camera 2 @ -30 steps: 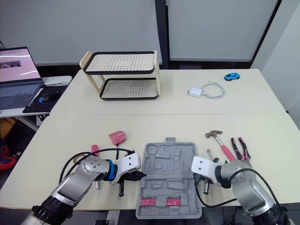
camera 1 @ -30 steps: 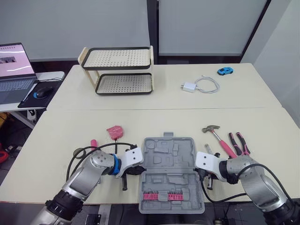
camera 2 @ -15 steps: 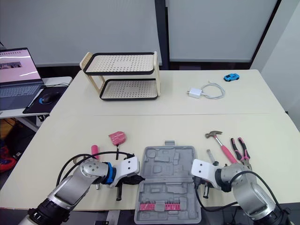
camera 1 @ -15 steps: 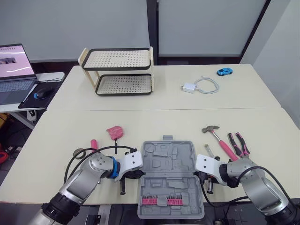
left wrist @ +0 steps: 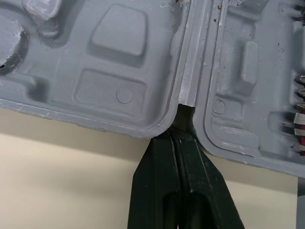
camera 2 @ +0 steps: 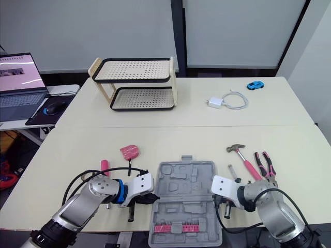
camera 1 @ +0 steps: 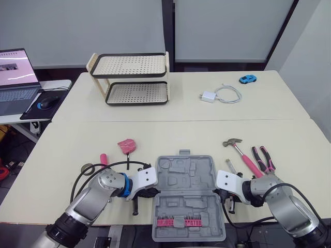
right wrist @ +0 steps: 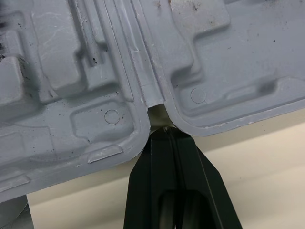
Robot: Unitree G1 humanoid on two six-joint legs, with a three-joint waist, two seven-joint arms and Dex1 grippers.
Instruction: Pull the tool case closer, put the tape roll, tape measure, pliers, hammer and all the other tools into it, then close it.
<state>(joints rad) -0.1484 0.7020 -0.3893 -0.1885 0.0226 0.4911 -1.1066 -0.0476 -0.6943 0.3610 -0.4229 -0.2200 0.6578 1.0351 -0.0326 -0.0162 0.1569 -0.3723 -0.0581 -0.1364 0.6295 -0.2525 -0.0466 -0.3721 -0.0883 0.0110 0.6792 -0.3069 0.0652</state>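
Here, cream table (camera 1: 170, 135) with open tool case (camera 1: 187, 194), grey walls (camera 1: 103, 26) behind.

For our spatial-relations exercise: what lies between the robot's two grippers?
The open tool case, left gripper and right gripper at its hinge ends; shown in the eye views.

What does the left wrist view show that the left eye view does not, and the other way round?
The left wrist view adds: the left gripper has its fingers pressed together, with the tips at the hinge notch on the edge of the tool case. The left eye view adds: the hammer and pliers lying to the right of the case, and the two-tier rack far behind it. Both share: the grey case lying open, with the row of bits in one half.
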